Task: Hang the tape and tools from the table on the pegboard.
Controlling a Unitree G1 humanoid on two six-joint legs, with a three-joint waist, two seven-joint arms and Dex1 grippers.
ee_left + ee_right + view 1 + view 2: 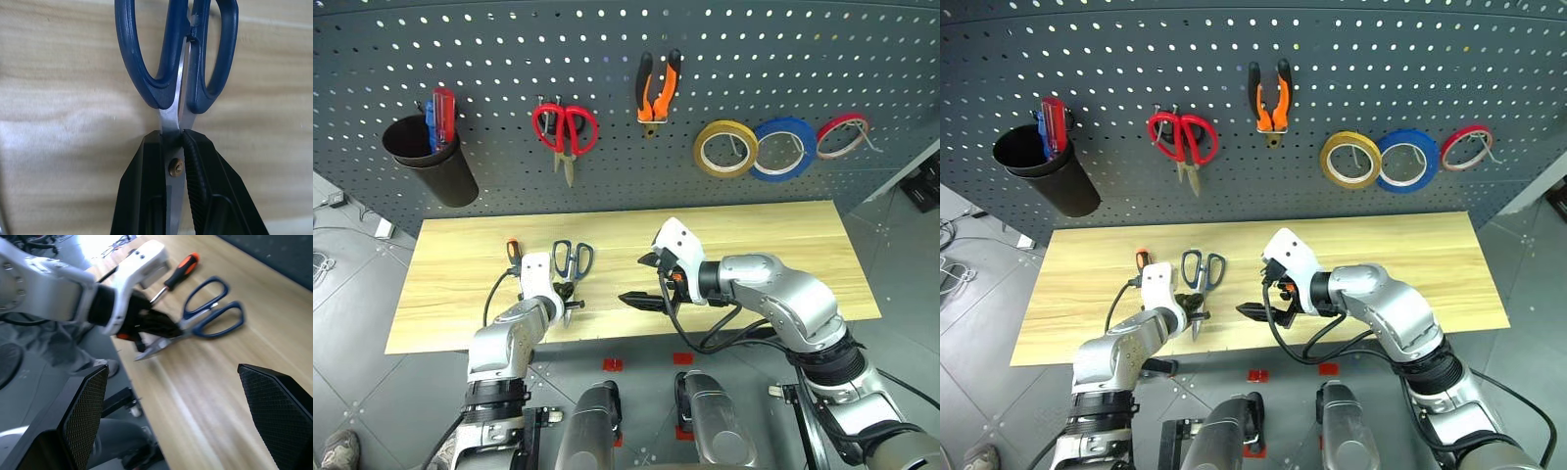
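pegboard (607, 59): fills upper part of head views; already carries most items.
surface (783, 255): light wood, mid-frame, below board; two task items left on it, lower left of centre.
black cup (431, 162): upper left on board, holds red- and blue-handled tools.
tape (725, 149): yellowish roll hung on hook, upper right, next to blue roll (784, 148) & red-edged roll (843, 135). Done.
pliers (658, 88): orange/black, hung upper centre. Done.
red scissors (566, 132): hung left of pliers, not part of job.
blue scissors (573, 262): lie flat on surface, handles toward board. Not hung yet.
screwdriver (513, 254): on surface just left of scissors, untouched. Not hung yet.
left gripper (172, 147): jaws clamped on scissor blades at pivot screw, per wrist view; scissors look still down on wood.
right gripper (642, 282): jaws spread wide, nothing in them, hovers over surface centre.
progress: roughly halfway+ by my read; scissors pickup in hand, then lift to free hook, screwdriver last.
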